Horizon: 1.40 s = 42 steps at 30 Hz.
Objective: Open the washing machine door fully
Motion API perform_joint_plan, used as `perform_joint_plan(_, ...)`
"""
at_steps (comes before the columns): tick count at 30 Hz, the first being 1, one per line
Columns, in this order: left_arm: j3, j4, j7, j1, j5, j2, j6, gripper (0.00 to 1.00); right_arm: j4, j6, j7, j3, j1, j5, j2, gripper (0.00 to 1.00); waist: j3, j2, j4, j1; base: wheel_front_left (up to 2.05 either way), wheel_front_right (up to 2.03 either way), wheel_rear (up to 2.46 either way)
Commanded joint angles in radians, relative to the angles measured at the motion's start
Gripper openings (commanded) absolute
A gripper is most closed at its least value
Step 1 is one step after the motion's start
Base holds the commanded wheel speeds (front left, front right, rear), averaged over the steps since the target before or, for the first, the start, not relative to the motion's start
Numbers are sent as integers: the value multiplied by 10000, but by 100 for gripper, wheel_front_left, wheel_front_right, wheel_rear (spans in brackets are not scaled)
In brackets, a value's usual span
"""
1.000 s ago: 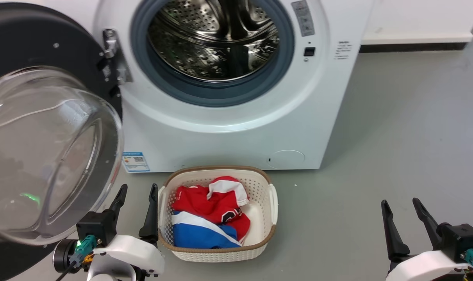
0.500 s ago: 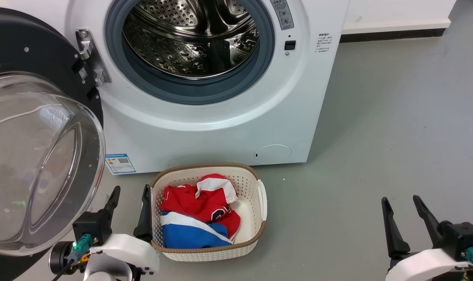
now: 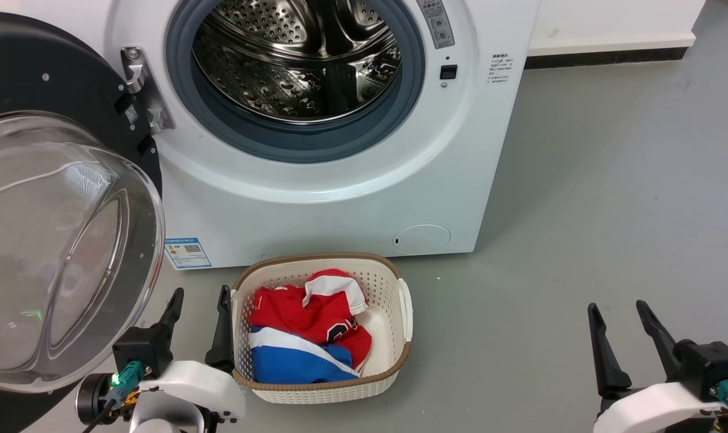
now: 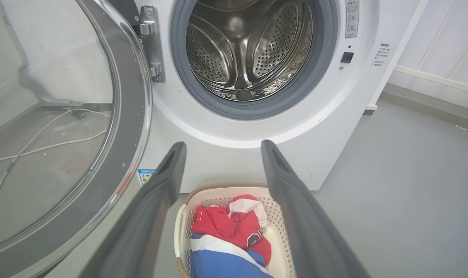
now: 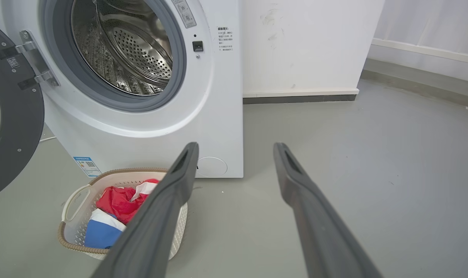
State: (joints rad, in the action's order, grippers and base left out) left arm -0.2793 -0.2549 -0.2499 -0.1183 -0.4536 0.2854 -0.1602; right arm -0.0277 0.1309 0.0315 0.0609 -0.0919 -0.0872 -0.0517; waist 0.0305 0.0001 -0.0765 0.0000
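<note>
Two grippers sit nearest: left gripper (image 3: 201,290) and right gripper (image 3: 615,305), both spread wide, holding nothing. One basket (image 3: 321,258) lies just beside the left gripper; a sideways move could snag it. One washing machine door (image 3: 39,78) hangs swung out at left, its bulging glass near that gripper: strike risk. One washing machine (image 3: 339,210) stands behind.

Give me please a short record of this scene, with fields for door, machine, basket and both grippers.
door: washing machine door swung wide open on its hinge, left of the drum
machine: washing machine, drum uncovered
basket: laundry basket on the floor before the machine, holding red, white and blue clothes
left gripper: fingers apart, holding nothing, beside the basket
right gripper: fingers apart, holding nothing
</note>
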Motion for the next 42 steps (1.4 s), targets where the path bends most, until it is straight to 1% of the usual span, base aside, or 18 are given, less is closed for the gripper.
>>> perform_joint_plan(1,11,-17,-54,-3,6,18,-48,100,-14,-3,51,5,84,23,23,100,6,-1,19,0,0,0,0)
perform_joint_plan(15,-6,-50,-78,105,-43,93,-53,100,-32,-3,5,-74,68,59,23,100,-64,-1,160,0,0,0,0)
perform_joint_plan(16,-14,-67,-37,77,-73,54,-15,0,20,0,34,-72,-7,33,0,0,-62,-1,160,0,0,0,0)
perform_joint_plan(19,-58,-281,23,267,-173,-91,2,0,275,0,33,-93,-144,-59,2,0,-64,-1,166,0,0,0,0)
perform_joint_plan(30,543,-236,563,223,-1878,-423,435,0,624,0,-117,-93,185,-2430,-74,0,-83,-1,219,0,0,0,0)
perform_joint_plan(42,1118,-176,1078,176,-3495,-742,852,0,971,-1,-269,-76,510,-4646,-131,0,-103,-1,277,0,0,0,0)
